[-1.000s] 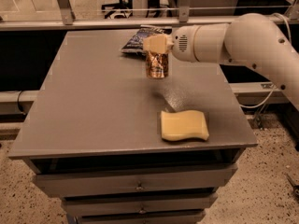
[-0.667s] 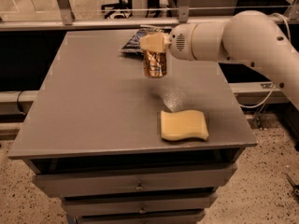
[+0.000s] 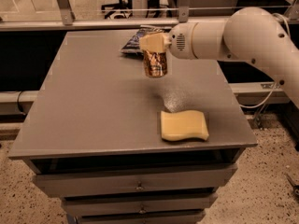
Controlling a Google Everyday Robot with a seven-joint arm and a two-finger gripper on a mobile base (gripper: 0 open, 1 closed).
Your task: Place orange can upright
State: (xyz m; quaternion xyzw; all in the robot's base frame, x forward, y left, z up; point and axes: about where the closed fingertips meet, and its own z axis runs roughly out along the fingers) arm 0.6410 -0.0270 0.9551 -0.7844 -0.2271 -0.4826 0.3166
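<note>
The orange can (image 3: 155, 64) is shiny copper-orange with whitish markings. It hangs upright in the air above the back middle of the grey table (image 3: 93, 101). My gripper (image 3: 153, 45) reaches in from the right on a white arm and is shut on the can's top. The can's bottom end is clear of the table surface, with its shadow falling on the table below and to the right.
A blue crinkled snack bag (image 3: 138, 35) lies at the back of the table, just behind the gripper. A yellow sponge (image 3: 184, 125) lies near the front right edge. Drawers sit under the tabletop. A rail runs behind the table.
The gripper and can have shifted slightly to the left and a little up. The can stays held upright. The sponge and bag have not moved.
</note>
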